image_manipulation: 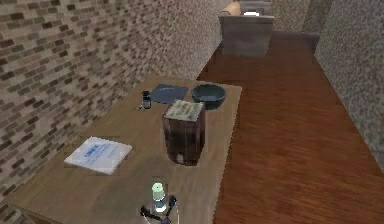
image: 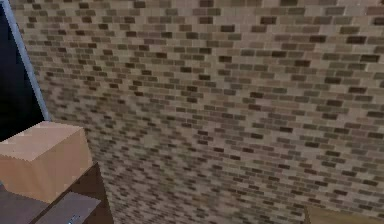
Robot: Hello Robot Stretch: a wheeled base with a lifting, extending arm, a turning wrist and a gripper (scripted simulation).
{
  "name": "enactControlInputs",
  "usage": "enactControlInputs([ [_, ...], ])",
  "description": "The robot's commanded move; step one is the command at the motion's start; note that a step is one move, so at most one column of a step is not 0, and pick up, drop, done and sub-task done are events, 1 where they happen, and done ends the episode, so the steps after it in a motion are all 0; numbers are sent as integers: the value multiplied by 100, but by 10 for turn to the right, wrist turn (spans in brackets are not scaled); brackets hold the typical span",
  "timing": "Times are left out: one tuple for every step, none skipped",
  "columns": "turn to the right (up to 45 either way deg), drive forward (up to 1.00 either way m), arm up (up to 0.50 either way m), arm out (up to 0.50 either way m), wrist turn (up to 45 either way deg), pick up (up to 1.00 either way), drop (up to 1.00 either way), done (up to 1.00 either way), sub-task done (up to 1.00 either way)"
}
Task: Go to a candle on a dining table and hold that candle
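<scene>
Currently: tabletop (image_manipulation: 130,130) reached, pale candle-like cylinder (image_manipulation: 157,190) just beyond the tool (image_manipulation: 158,209), whether it grasps anything cannot be told, holding step not yet confirmed.

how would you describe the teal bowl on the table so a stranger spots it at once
Find the wooden table beside the brick wall. At its far end, past the tall dark box, sits the bowl. It alone is round and teal; the flat dark mat beside it is not.
</scene>
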Motion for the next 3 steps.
enactControlInputs([
  [0,0,0,0,0,100,0,0,0],
  [0,0,10,0,0,0,0,0,0],
  [0,0,0,0,0,0,0,100,0],
])
